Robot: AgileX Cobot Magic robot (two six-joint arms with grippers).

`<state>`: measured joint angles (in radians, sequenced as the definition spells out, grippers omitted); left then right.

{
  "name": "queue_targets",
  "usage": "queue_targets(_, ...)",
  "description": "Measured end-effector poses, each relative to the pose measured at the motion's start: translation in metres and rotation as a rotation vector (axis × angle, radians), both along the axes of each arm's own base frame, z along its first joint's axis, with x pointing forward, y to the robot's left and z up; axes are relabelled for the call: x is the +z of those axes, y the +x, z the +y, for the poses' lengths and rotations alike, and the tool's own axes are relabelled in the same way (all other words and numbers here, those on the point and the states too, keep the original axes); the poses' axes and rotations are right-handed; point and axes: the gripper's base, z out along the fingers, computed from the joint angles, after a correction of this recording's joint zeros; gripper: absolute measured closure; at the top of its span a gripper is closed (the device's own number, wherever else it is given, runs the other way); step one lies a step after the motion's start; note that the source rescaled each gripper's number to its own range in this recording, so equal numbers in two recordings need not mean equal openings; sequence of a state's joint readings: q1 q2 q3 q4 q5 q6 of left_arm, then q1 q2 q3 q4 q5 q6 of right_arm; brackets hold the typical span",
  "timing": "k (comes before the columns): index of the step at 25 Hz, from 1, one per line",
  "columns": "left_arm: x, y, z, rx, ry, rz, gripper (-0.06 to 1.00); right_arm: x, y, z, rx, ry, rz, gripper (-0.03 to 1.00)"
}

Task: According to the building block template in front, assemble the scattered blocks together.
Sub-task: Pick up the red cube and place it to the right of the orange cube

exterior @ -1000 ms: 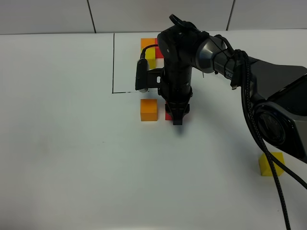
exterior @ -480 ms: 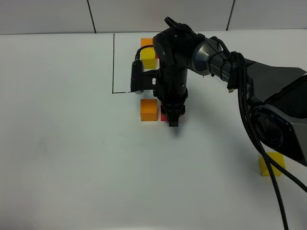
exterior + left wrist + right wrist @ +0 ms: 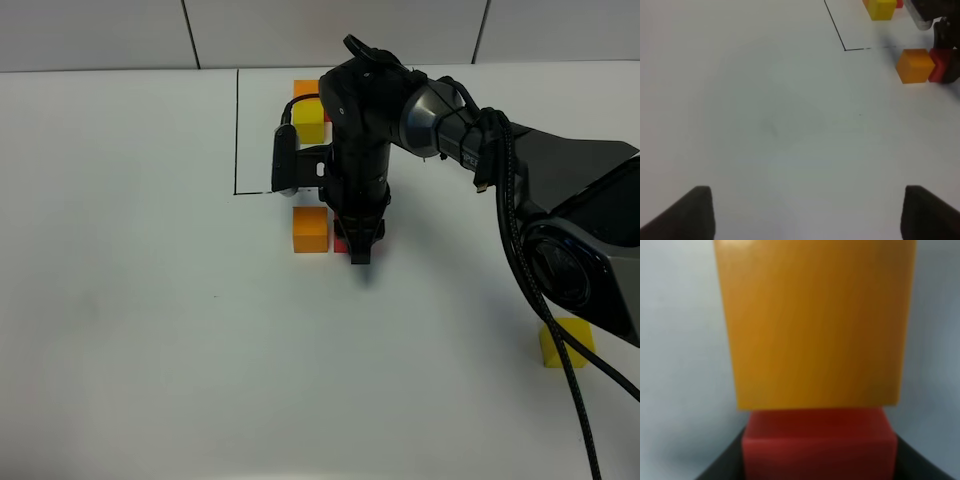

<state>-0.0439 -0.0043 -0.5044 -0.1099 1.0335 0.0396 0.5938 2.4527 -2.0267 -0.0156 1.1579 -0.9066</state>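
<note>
The right claw (image 3: 362, 248) stands upright on the tabletop (image 3: 150, 350), just in front of the drawn frame (image 3: 237, 130). Its fingers flank the red cube (image 3: 820, 445), narrow and closed on it as far as the wrist view shows. The red cube sits just short of the orange cube (image 3: 310, 228). The close view is blurred. Both lie just outside the frame's near edge.

The template (image 3: 309, 118) lies at the far side of the frame, partly hidden behind the arm; its yellow and orange cubes show.

The loose yellow cube (image 3: 566, 342) lies well apart, near the right edge of the high view.

The left claw (image 3: 815, 215) hangs wide open over bare tabletop, well away from the cubes.
</note>
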Motion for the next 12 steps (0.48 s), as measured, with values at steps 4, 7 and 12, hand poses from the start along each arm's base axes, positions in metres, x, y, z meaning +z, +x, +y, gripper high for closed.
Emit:
queue_targets(4, 0.0, 0.0, 0.0, 0.0, 0.0, 0.0, 0.15, 0.0, 0.0003, 0.0022, -0.004, 0.021, -0.005, 0.95)
queue_targets(7, 0.0, 0.0, 0.0, 0.0, 0.0, 0.0, 0.15, 0.0001, 0.0007, 0.0025, -0.004, 0.024, -0.01, 0.95)
queue_targets(12, 0.0, 0.0, 0.0, 0.0, 0.0, 0.0, 0.15, 0.0001, 0.0006, 0.0026, -0.004, 0.024, -0.01, 0.95)
